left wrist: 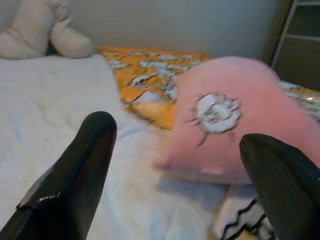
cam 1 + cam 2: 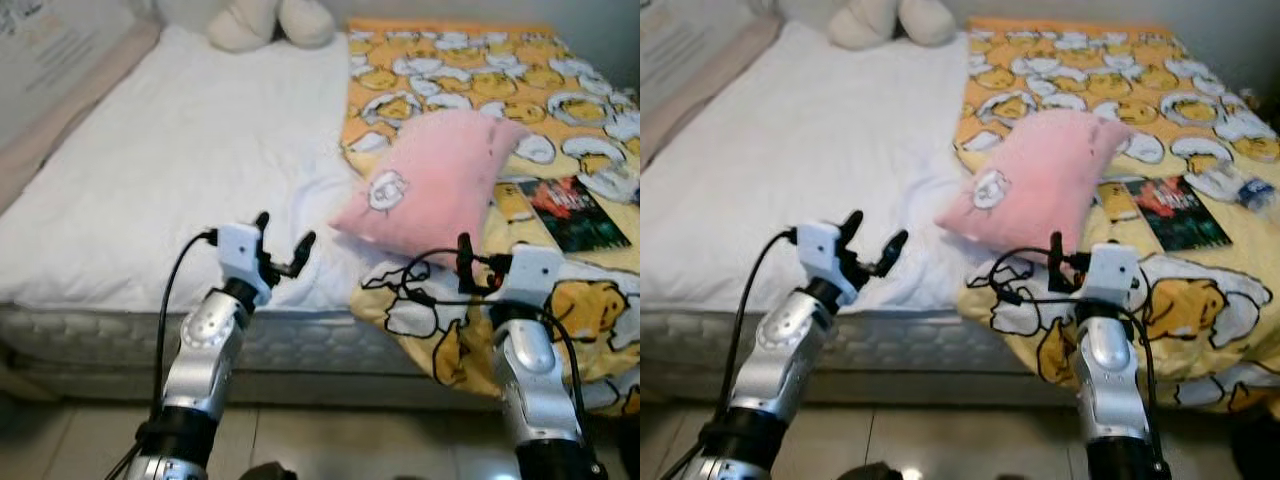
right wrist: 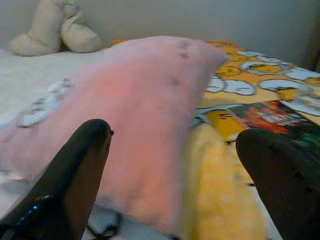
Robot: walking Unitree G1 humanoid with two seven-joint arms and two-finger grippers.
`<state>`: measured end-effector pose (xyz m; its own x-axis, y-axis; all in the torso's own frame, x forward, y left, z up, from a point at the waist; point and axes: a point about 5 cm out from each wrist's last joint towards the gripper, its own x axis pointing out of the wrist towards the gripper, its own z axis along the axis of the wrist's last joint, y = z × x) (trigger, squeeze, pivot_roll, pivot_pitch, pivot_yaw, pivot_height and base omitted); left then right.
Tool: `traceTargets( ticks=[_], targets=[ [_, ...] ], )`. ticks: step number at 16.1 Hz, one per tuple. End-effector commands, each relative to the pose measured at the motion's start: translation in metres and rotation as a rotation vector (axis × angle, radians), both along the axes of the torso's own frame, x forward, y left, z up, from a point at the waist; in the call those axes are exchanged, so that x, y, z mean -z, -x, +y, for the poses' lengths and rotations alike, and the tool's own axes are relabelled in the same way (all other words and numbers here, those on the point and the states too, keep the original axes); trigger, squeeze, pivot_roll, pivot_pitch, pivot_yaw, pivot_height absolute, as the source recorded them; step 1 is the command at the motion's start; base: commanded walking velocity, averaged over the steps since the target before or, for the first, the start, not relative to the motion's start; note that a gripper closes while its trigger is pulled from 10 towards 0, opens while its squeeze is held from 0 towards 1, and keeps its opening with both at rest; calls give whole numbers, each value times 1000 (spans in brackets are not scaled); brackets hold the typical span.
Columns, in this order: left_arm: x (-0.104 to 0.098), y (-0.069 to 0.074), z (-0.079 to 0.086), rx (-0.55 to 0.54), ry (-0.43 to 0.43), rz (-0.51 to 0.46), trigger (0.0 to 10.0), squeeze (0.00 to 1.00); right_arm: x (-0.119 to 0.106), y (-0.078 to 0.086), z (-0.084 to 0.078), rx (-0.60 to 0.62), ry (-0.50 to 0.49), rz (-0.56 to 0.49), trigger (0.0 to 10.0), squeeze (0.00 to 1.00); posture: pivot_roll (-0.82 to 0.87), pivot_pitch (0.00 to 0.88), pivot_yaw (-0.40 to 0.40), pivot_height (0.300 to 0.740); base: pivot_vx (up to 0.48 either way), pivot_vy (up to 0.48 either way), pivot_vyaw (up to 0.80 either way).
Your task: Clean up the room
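Note:
A pink pillow (image 2: 440, 180) with a small white face patch lies tilted on the bed, half on the white sheet (image 2: 180, 150) and half on the yellow egg-print blanket (image 2: 470, 70). My left gripper (image 2: 285, 230) is open above the near edge of the mattress, a little left of the pillow and apart from it. In the left wrist view the pillow (image 1: 235, 120) shows between the spread fingers. My right gripper (image 3: 177, 135) is open just in front of the pillow's near side (image 3: 145, 100), over the hanging blanket edge.
A dark book (image 2: 575, 212) lies on the blanket right of the pillow, with a clear plastic item (image 2: 1240, 185) beyond it. A cream plush toy (image 2: 270, 22) sits at the head of the bed. Tiled floor (image 2: 330, 440) runs below the mattress edge.

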<state>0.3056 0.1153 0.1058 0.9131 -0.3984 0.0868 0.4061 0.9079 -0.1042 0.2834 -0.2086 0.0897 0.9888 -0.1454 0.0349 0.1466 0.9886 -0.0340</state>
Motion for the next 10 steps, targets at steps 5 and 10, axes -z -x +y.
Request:
traceTargets(
  ticks=[5, 10],
  targets=[
    [-9, -5, -6, 0, 11, -16, 10000, 0, -8, -4, -5, 14, 4, -19, 10000, 0, -90, 7, 41, 718, 480, 0, 0],
    [-11, -7, -11, 8, 20, -15, 10000, 0, -11, -6, -6, 23, 3, -26, 10000, 0, -95, 4, 42, 718, 480, 0, 0]
  ],
)
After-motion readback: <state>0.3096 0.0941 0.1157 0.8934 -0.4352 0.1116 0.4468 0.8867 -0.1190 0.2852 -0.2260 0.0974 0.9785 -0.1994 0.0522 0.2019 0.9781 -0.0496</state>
